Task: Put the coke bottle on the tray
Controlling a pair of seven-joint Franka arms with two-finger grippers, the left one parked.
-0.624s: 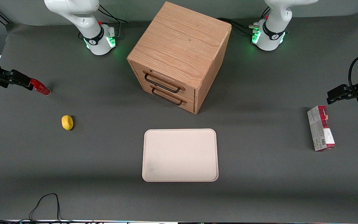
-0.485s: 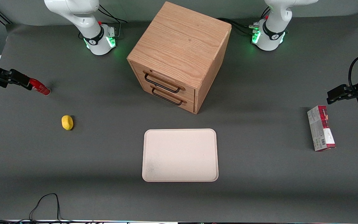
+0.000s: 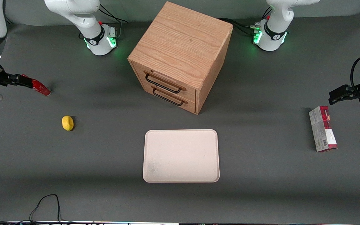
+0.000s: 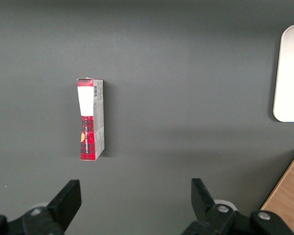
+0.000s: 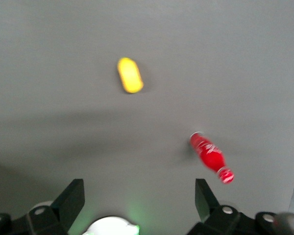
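1. Two fingers (image 5: pixel 74 196) of the gripper (image 5: pixel 138 185) stand wide apart in the right wrist view, with only grey table (image 5: pixel 49 73) and part of a white robot base between them. It has hold of nothing.
2. You will find the gripper (image 3: pixel 21 81) in the front view at the working arm's end of the table, well above the mat and just beside the coke bottle (image 3: pixel 41 88). From that camera its dark tips overlap the bottle's top end.
3. Read the front view as a clock face centred on the tray (image 3: pixel 181 155): the coke bottle sits at about ten o'clock, well apart from the tray and resting on the table.
4. You cannot tell from these views whether the bottle stands or lies. The right wrist view shows the coke bottle (image 5: pixel 210 156) off to one side of the open fingers – not between them – with the cap pointing away from the lemon (image 5: pixel 130 75).
5. Between nine and ten o'clock on the same dial lies the lemon (image 3: pixel 67 123), nearer to the front camera than the bottle and apart from it.
6. At twelve o'clock stands the wooden cabinet (image 3: pixel 180 47), with two drawers, both shut, each with a dark handle.
7. Near three o'clock – toward the parked arm's end – lies a red-and-white carton (image 3: pixel 322 128).
8. The tray has nothing on it.
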